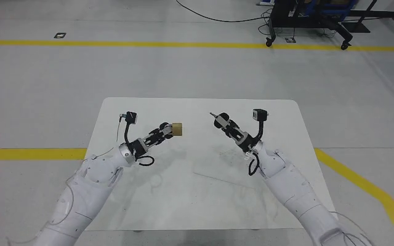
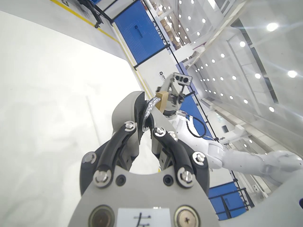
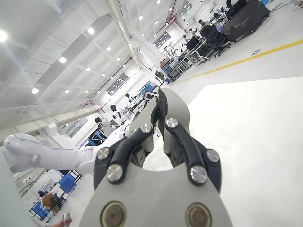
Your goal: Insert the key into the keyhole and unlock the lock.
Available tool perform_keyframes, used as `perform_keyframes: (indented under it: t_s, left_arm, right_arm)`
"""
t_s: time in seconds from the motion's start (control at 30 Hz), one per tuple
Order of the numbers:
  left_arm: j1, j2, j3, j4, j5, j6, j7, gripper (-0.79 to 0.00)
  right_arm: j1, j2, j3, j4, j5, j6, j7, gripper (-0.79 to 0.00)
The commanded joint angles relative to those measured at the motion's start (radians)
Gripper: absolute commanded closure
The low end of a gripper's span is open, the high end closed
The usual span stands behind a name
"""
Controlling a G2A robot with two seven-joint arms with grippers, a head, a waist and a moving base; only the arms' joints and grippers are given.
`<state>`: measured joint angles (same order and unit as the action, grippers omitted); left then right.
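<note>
Left arm: out over the left half of the white rectangular table (image 1: 197, 184), with the left gripper (image 1: 166, 131) pointing in toward the middle.
Left grip: fingers (image 2: 129, 109) squeezed tight on the silver steel shackle (image 2: 149, 108) of a small square brass padlock (image 1: 176, 128), with ribbed pads on either side of the loop.
Padlock: up in the air above the table, its brass body (image 2: 162, 100) sticking out past the fingertips toward the other arm (only the shackle is clamped, the body hangs free).
Right arm: over the right half of the table, and the right gripper (image 1: 220, 120) faces in toward the padlock.
Right grip: the pads (image 3: 163, 106) are pressed almost together in the right wrist view, pinching a thin grey metal key (image 1: 212, 115). In the top view its tip pokes out beyond the fingertips.
Key: held in the air, tip turned toward the left arm's side, apart from the padlock with open table between them.
Line-up: from the left wrist view, the right gripper sits straight beyond the padlock's body.
Room: a yellow floor line (image 1: 184, 44) runs past the far side of the table, and a black wheeled cart (image 1: 308, 21) stands beyond it.
</note>
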<state>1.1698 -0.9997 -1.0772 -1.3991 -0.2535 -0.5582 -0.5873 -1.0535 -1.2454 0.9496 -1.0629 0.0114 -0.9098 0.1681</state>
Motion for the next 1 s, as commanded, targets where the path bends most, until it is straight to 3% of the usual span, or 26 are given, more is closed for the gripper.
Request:
perform_keyframes:
  t_s: [0.0,0.2,0.5,0.77,0.97]
  left_arm:
    - [-0.004,-0.003,0.011,-0.001,-0.034,-0.027,-0.057,0.000]
    - [-0.035,-0.010,0.041,-0.001,-0.086,-0.021,-0.199,0.000]
    - [-0.087,-0.024,0.069,0.037,-0.123,0.087,-0.256,0.000]
    - [-0.100,-0.033,0.060,0.061,-0.126,0.128,-0.213,0.000]
    - [-0.086,-0.031,0.034,0.043,-0.113,0.153,-0.189,0.000]
  right_arm:
    - [0.032,-0.020,-0.037,0.031,-0.006,-0.005,-0.020,0.000]
    - [0.100,-0.061,-0.084,0.094,-0.012,-0.046,-0.065,0.000]
    - [0.136,-0.105,-0.154,0.102,0.023,-0.103,-0.019,0.000]
    - [0.125,-0.104,-0.159,0.065,0.058,-0.103,0.110,0.000]
    - [0.108,-0.091,-0.103,0.043,0.075,-0.103,0.123,0.000]
